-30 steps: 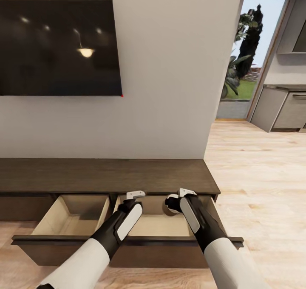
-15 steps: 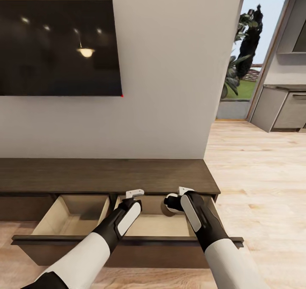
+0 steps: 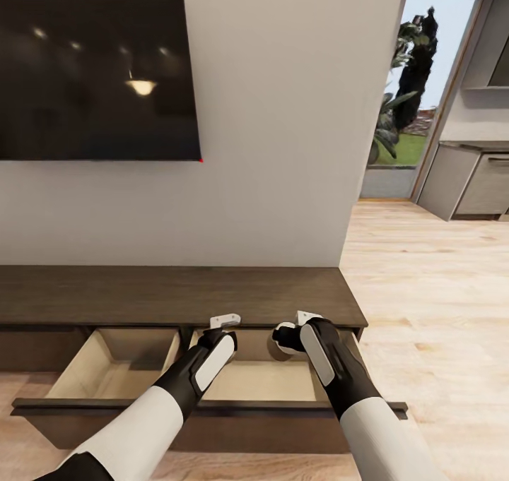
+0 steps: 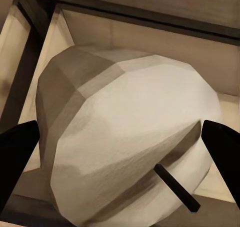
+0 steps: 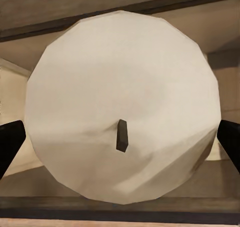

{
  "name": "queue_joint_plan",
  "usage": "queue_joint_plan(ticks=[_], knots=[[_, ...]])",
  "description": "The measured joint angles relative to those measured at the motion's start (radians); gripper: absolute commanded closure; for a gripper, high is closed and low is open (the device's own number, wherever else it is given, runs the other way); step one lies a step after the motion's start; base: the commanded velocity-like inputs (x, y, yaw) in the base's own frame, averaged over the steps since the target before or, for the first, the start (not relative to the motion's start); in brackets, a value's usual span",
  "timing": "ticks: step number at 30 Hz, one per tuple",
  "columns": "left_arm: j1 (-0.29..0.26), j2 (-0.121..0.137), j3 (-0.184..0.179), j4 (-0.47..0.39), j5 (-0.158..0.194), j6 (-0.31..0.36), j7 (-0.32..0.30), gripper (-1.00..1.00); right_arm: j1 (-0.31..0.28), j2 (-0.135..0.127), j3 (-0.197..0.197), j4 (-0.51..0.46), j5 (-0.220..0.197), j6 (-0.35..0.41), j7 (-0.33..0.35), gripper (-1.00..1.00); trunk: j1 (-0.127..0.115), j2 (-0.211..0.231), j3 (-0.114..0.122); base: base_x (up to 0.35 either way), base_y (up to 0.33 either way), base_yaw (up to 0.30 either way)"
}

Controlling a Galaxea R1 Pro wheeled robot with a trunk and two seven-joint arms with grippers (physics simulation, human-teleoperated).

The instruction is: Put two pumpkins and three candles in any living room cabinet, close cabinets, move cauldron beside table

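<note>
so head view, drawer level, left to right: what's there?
left open drawer → left gripper → right gripper holding a candle, over the right open drawer → wood floor

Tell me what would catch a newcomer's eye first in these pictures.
Each hand grips a stubby pale candle with a dark wick: the left hand holds the left candle, the right hand the right candle, both above the open right drawer of the long dark-brown cabinet. A second drawer stands open beside it. Above, a large black TV on the wall mirrors a ceiling lamp.
</note>
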Motion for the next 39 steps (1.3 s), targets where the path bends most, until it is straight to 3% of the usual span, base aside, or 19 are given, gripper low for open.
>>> queue_joint_plan(ticks=[16,24,30,39], knots=[[0.000,0.000,-0.002,-0.001,0.000,-0.005,0.002,1.00,-0.001,0.000,0.000,0.004,-0.001,0.002,0.000,1.00,0.000,0.000,0.000,0.085,0.000,0.000],[0.000,0.000,-0.003,-0.001,0.001,0.013,0.013,1.00,-0.011,-0.004,0.000,0.024,-0.001,0.005,-0.002,1.00,0.031,-0.056,-0.025,0.000,0.000,0.000],[0.000,0.000,-0.005,-0.028,0.000,0.048,0.015,1.00,-0.012,-0.028,-0.001,0.040,0.000,0.005,0.000,1.00,0.054,-0.098,-0.044,0.000,0.000,0.000],[0.000,0.000,-0.005,-0.036,0.001,0.063,0.015,1.00,-0.013,-0.030,0.000,0.044,-0.001,0.005,-0.001,1.00,0.088,-0.161,-0.072,0.000,0.000,0.000]])
